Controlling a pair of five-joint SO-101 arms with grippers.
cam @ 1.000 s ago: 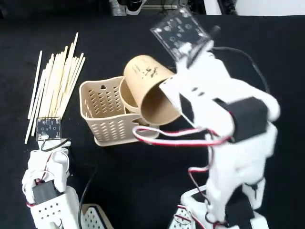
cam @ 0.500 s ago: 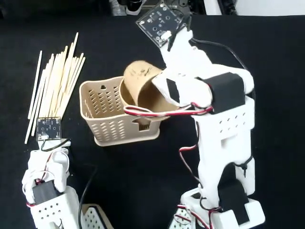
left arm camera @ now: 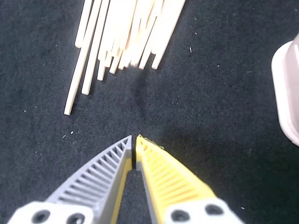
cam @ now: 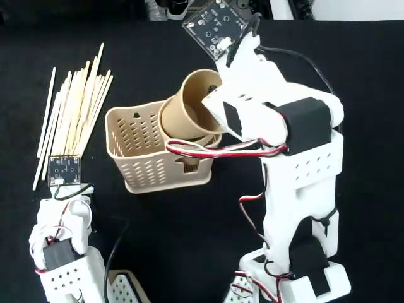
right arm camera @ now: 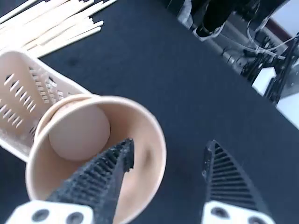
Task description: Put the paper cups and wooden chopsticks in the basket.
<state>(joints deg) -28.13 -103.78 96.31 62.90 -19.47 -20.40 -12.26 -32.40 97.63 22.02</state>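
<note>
Right gripper spread wide astride the cup rim; cup leans in the basket; chopsticks beside it remain.

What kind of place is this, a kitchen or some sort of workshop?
Probably a robotics lab bench: a white left robot arm and right robot arm on a black cloth-covered table, cables and equipment behind.

This looks like a robotics lab or workshop: a black cloth-covered surface bears a white plastic robot arm with exposed red wiring, with tangled cables and dark gear behind.
</note>
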